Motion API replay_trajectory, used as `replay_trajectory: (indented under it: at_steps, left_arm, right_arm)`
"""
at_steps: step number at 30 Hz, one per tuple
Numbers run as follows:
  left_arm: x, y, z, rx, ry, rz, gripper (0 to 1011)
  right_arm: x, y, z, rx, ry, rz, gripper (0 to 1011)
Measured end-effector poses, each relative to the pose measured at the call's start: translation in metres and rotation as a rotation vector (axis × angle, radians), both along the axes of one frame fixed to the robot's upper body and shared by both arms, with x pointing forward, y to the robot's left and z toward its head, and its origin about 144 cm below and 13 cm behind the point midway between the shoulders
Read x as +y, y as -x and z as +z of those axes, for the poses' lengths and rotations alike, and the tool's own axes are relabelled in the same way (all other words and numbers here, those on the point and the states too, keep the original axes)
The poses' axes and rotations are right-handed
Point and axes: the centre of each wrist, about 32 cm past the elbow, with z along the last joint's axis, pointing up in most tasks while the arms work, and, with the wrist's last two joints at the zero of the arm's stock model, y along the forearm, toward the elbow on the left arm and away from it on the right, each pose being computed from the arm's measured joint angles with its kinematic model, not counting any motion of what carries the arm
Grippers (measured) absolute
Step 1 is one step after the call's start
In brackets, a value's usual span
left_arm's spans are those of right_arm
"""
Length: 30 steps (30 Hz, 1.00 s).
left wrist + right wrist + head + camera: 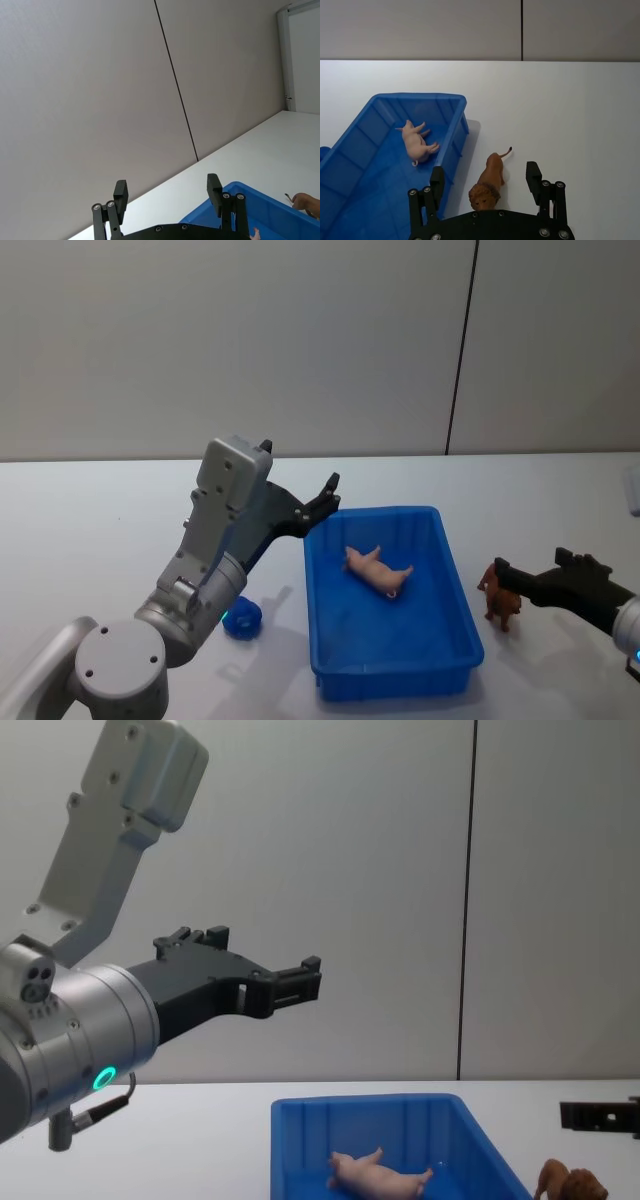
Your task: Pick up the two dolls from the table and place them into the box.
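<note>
The brown doll (491, 181) stands on the table (570, 125) below and ahead of the right gripper's (485, 171) 2 wide fingers, body in line with them. The left gripper (326, 497) hangs wide by the box (395, 679).

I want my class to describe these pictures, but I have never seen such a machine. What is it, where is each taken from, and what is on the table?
It is a robot with two arms, each ending in a two-fingered gripper. One picture looks down from its head, one forward from its chest, and one from each wrist. On the table stands a blue box, with a pink toy pig lying inside. The left gripper, raised by the box's left side, is open and empty. The right gripper is open near a brown toy lion standing beside the box.
</note>
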Motion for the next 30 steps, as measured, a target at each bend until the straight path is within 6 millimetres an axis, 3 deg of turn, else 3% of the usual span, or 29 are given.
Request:
replay_trajectory:
  at_steps: [30]
  left_arm:
    - [0.0000, 0.0000, 0.0000, 0.000, 0.000, 0.000, 1001]
  right_arm:
    - [0.0070, -0.0037, -0.0092, 0.153, 0.044, 0.007, 1001]
